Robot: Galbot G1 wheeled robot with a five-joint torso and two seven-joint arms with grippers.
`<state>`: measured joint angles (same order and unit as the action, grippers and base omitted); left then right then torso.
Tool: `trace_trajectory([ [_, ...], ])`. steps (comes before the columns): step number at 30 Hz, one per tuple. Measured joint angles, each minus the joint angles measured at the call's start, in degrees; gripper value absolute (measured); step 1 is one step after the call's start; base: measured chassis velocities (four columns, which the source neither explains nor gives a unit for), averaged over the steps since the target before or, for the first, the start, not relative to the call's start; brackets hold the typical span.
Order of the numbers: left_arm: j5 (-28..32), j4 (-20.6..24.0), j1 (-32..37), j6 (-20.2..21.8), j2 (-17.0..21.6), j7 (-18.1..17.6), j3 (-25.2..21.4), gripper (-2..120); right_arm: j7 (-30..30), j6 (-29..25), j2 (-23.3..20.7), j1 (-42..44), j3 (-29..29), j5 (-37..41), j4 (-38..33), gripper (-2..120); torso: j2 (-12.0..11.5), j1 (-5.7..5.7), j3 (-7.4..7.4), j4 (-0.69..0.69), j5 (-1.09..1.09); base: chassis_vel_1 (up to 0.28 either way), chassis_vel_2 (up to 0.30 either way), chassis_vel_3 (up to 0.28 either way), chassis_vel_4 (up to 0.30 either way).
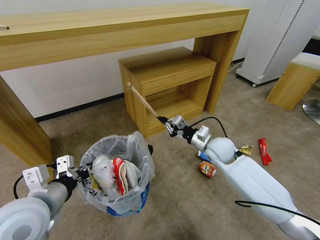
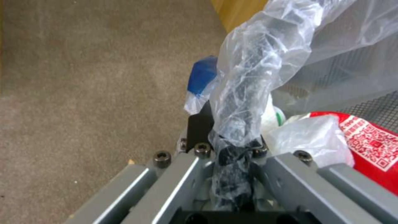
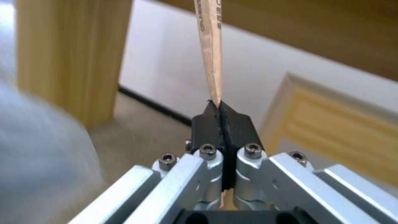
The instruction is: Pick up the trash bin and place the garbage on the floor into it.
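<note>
Right claw (image 1: 165,120) at frame centre, clamped on the paper-sleeved stick (image 1: 142,99), stick slanting up-left across the low wooden shelf unit (image 1: 166,85). Left claw (image 1: 81,173) at lower left, pinched on the trash bin (image 1: 116,173) rim. Best tipped tip-down over the bin mouth, clear of the shelf corner. Open carpet (image 1: 186,200) between; crushed can (image 1: 207,168) and red wrapper (image 1: 264,151) at centre right

The round plastic-lined trash bin (image 1: 116,176) is held up left of the crushed orange can (image 1: 207,168), only the can lying on the beige short-pile carpet floor (image 1: 180,200).
</note>
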<state>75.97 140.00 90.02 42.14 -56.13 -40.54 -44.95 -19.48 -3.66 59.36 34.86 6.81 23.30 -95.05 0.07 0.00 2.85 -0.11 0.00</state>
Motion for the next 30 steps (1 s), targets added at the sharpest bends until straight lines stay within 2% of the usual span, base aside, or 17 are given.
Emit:
trace_trajectory([
  [7, -0.3, -2.6, -1.4, 0.0, 0.1, 0.8, 2.3, 1, -3.1, -3.9, 0.8, 0.1, 2.0, 4.2, -5.2, 0, 0.0, 0.0, 0.0, 0.0, 0.0, 0.0, 0.0, 0.0, 0.0],
  [15, 0.0, -4.0, -2.5, 0.0, 0.0, 1.8, 2.8, 1, -6.1, -4.7, 0.5, -0.5, 2.6, 5.5, -6.9, 0, 0.0, 0.0, 0.0, -0.01, 0.0, 0.0, 0.0, 0.0, 0.0],
  [30, 1.0, -5.5, -4.3, 0.0, 0.4, 3.0, 2.2, 1, -16.0, -6.2, -0.1, 0.6, 4.0, 8.6, -9.3, 0, 0.0, 0.0, -0.01, 0.0, 0.0, 0.0, 0.0, 0.0, 0.0],
])
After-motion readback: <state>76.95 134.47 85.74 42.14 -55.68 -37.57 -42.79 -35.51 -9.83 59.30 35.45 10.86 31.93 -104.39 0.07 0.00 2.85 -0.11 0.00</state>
